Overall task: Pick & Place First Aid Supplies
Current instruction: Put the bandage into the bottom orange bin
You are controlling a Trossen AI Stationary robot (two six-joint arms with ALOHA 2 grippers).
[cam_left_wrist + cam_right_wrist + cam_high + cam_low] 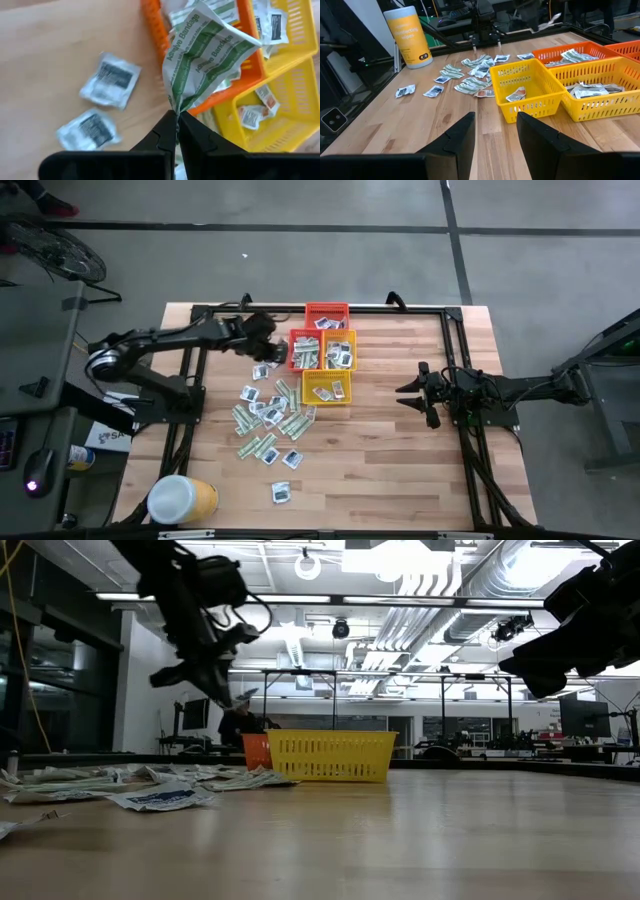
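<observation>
My left gripper [177, 116] is shut on a green-and-white adhesive bandage packet [207, 55], raised above the table beside the orange basket [155, 30]. In the high view it hovers just left of the baskets [270, 345]. Many more first aid supplies [268, 415] lie flat in a loose heap on the wood, and two white square packets [110, 80] lie under the left gripper. My right gripper [495, 132] waits open at the table's right side [415, 395], pointing toward the baskets, with nothing between its fingers. My left gripper pinches the bandage packet by one crumpled end [176, 102] between its two fingertips. The fingers slant down from the table's left. The packet is lifted clear of the table, and its free end spreads out past the fingertips over the orange basket's rim.
A red basket [327, 313], an orange one [303, 350] and two yellow ones [342, 348] [327, 388] stand together at the table's far middle, with packets inside. A yellow tub with a white lid [180, 500] lies at the near left corner. Bare wood stretches between baskets and right gripper.
</observation>
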